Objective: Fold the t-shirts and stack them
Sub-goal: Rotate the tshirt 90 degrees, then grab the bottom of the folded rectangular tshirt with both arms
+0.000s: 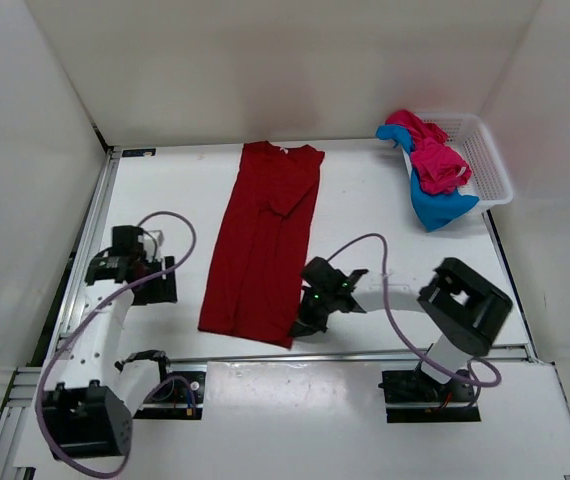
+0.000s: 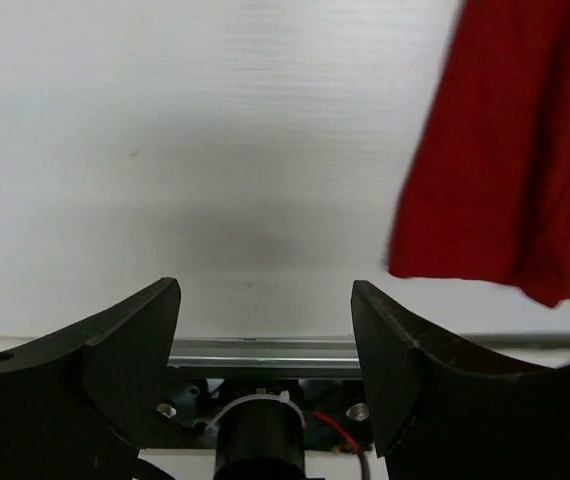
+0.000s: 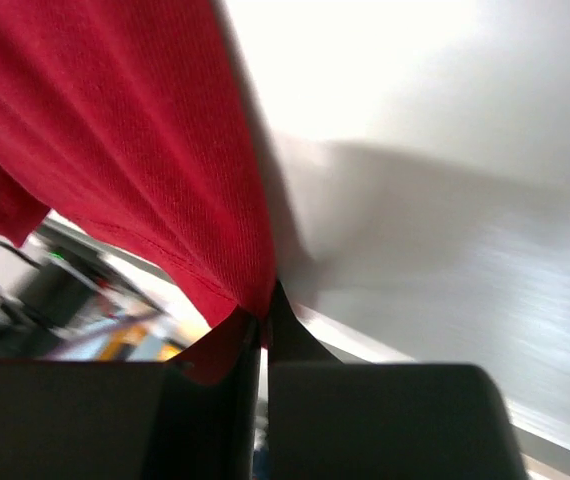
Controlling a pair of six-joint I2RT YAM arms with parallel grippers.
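The dark red t-shirt (image 1: 262, 240) lies lengthwise in the middle of the table, folded into a long strip with its collar at the far end. My right gripper (image 1: 300, 325) is at its near right corner, shut on the red hem (image 3: 220, 290), which is pinched between the fingertips and lifted. My left gripper (image 1: 162, 283) hovers left of the shirt's near end, open with nothing between its fingers (image 2: 135, 330); the shirt's near left corner (image 2: 505, 170) shows at upper right. The pink t-shirt (image 1: 435, 155) and blue t-shirt (image 1: 435, 205) lie bunched at the basket.
A white mesh basket (image 1: 485, 160) stands at the far right corner, the pink and blue shirts spilling over its left rim. White walls close the table on three sides. A metal rail (image 1: 365, 355) runs along the near edge.
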